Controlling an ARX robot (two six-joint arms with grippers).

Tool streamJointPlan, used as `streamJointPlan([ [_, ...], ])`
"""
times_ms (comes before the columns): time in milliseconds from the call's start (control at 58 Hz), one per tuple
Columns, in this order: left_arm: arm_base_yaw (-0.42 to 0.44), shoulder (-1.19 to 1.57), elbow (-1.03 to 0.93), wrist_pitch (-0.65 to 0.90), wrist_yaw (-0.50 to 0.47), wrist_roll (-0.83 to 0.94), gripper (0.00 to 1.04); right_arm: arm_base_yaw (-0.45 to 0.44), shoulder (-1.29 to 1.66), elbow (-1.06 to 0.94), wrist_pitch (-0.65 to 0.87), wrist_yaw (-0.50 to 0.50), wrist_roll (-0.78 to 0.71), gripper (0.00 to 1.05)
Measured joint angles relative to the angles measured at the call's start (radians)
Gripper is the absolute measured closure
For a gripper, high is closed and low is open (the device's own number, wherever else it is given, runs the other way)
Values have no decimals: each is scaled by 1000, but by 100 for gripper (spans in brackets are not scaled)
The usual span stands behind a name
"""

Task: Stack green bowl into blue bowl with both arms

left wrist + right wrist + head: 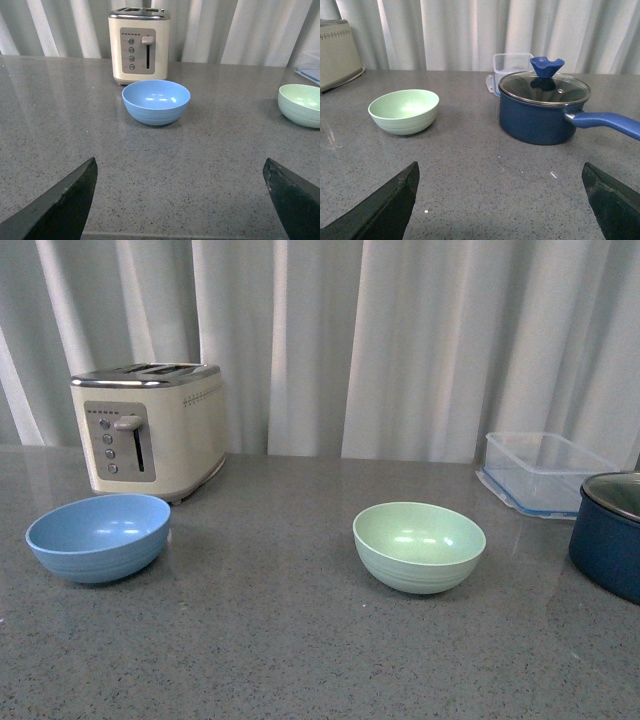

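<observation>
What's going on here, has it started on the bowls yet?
Nothing is handled yet. The green bowl and the blue bowl sit apart on the grey counter, both upright and empty, the blue one near the toaster. Neither arm shows in the front view. The left gripper is open, facing the blue bowl; the right gripper is open, with the green bowl off to its left. Stacking has not begun.
</observation>
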Motion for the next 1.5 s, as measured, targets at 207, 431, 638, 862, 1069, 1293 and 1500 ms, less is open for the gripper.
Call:
streamJointPlan([
  [207,0,0,0,0,0,0,7,0,0,0,0,0,0,10],
  [431,0,0,0,0,0,0,7,0,0,0,0,0,0,10],
  [638,0,0,0,0,0,0,7,0,0,0,0,0,0,10],
  [862,0,0,0,0,0,0,7,0,0,0,0,0,0,10],
  [1069,0,0,0,0,0,0,7,0,0,0,0,0,0,10],
  [1293,0,0,0,0,0,0,7,0,0,0,0,0,0,10],
  [1500,-14,8,1,3,-45,-5,7,0,0,0,0,0,0,10],
])
